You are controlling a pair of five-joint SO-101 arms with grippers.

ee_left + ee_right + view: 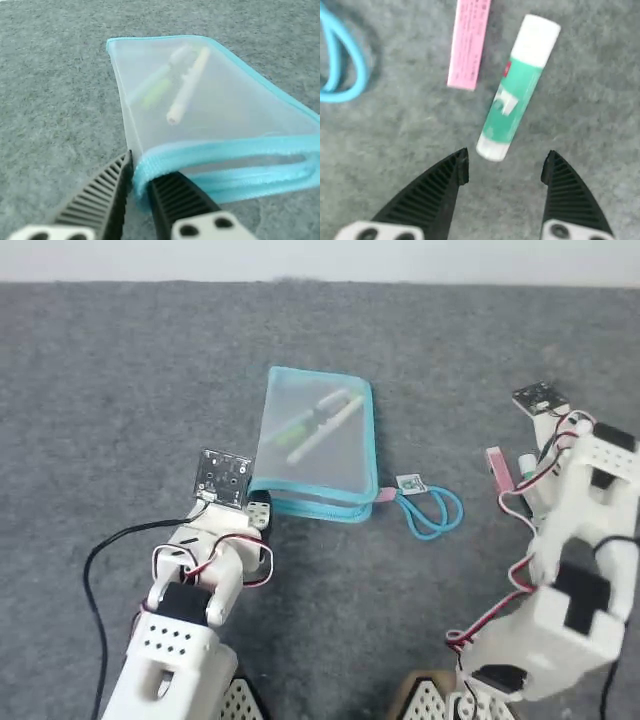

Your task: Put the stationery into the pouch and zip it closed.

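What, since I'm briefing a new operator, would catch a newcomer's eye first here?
The translucent turquoise-trimmed pouch mid-table, pens inside, stands out first; the left gripper pinches a corner of its zip edge. To its right, the right gripper hovers open over a green glue stick beside a pink bar.

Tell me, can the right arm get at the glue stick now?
Probably yes: the right tool hangs open at the end of the glue stick, nothing lies between them, and the pink eraser lies apart from it.
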